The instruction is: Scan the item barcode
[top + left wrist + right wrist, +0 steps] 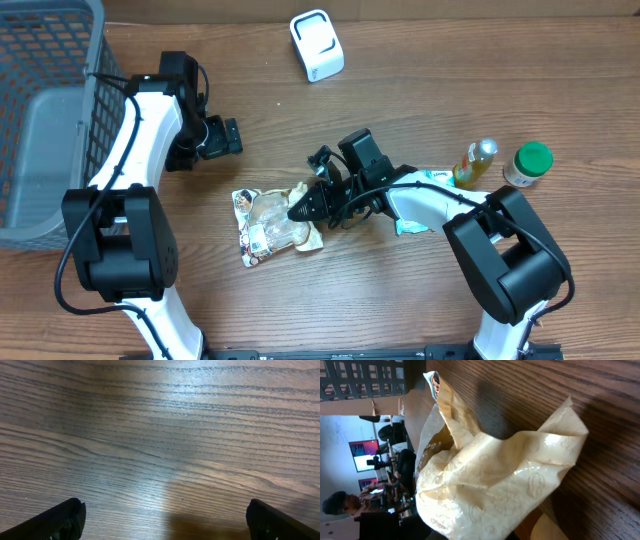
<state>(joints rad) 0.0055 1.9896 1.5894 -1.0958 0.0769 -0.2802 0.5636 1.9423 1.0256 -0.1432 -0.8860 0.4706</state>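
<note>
The item is a crumpled clear-and-beige snack packet point(268, 226) lying on the wooden table near its middle. My right gripper point(299, 211) is shut on the packet's right edge. In the right wrist view the wrinkled beige film point(490, 480) fills the middle of the frame and hides my fingers. I see no barcode on it. A white scanner point(317, 45) stands at the back of the table, well away from the packet. My left gripper point(228, 137) hovers left of centre, open and empty. In the left wrist view, the left gripper point(165, 525) has only bare wood between its fingertips point(64, 519).
A grey mesh basket point(40, 120) takes up the far left. A yellow bottle point(477, 162) and a green-capped jar point(528, 163) stand at the right. A teal-and-white packet point(408, 227) lies partly under my right arm.
</note>
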